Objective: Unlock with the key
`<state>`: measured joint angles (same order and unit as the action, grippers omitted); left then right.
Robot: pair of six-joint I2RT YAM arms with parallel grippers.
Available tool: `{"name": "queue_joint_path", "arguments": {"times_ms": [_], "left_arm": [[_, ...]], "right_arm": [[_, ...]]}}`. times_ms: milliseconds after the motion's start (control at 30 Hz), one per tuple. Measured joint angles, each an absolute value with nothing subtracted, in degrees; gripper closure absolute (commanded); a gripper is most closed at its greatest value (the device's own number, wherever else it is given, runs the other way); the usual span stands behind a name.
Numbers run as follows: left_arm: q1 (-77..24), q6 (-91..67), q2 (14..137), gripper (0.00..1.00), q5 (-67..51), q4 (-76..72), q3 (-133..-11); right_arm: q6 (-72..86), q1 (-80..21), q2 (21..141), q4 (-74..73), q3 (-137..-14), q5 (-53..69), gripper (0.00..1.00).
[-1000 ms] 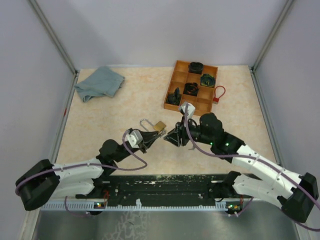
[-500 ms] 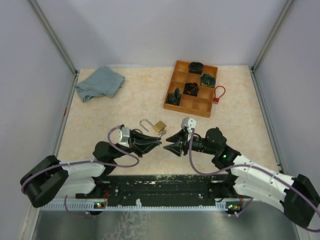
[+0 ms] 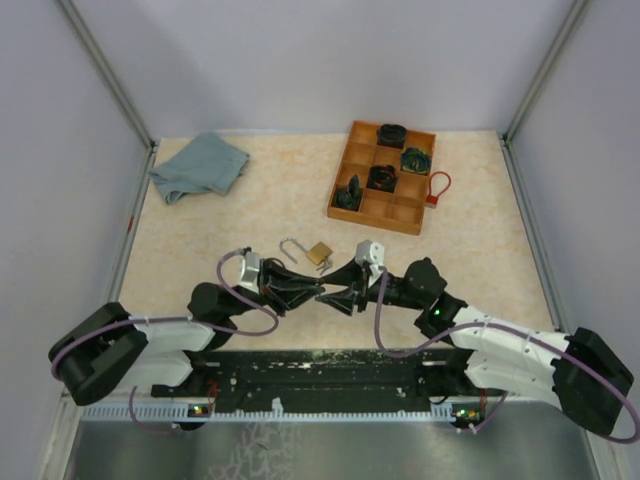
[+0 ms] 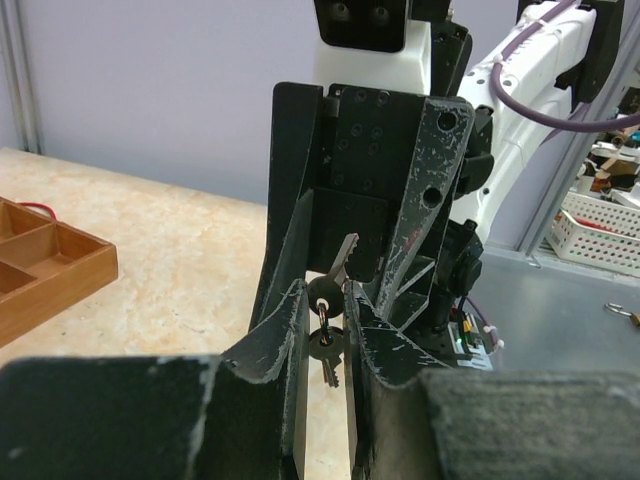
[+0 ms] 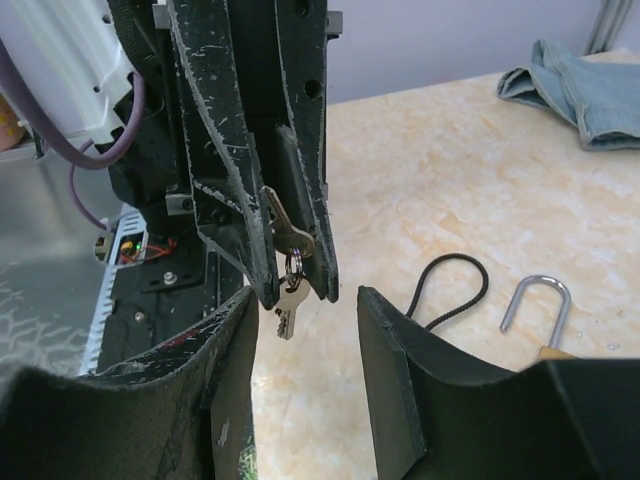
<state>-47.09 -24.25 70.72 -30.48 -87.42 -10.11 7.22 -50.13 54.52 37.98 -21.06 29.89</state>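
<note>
Left end effector (image 3: 312, 293) is clamped on a ringed pair of keys (image 4: 323, 300), held above the table (image 3: 200, 230) with one blade tilted up. Opposite, the right end effector (image 3: 340, 296) has its jaws open on either side of that blade, gripping nothing. Just behind them the brass padlock (image 3: 319, 252) lies on the table with what looks like a key in it. A handover looks to be under way. Inserting the key, turning it and freeing the shackle (image 5: 537, 280) appear already done.
</note>
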Motion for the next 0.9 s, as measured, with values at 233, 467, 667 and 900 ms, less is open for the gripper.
{"name": "queue_joint_path", "arguments": {"times_ms": [233, 467, 667, 900], "left_arm": [[-47.09, -24.27, 70.59, 0.97, -30.48, -87.39, -10.22], [-47.66, -24.67, 70.52, 0.97, -29.52, -87.39, -10.48], [-49.78, -24.43, 70.63, 0.95, -25.78, -87.37, -10.48], [-50.78, -25.50, 70.78, 0.84, -20.62, -87.48, -9.61]], "right_arm": [[5.93, -51.09, 54.57, 41.60, -17.34, 28.10, 0.56], [4.10, -52.84, 57.93, 49.76, -16.78, 24.97, 0.60], [3.99, -53.93, 61.14, 56.71, -15.38, 22.57, 0.76], [2.09, -54.30, 59.92, 59.24, -13.39, 18.57, 1.00]]}}
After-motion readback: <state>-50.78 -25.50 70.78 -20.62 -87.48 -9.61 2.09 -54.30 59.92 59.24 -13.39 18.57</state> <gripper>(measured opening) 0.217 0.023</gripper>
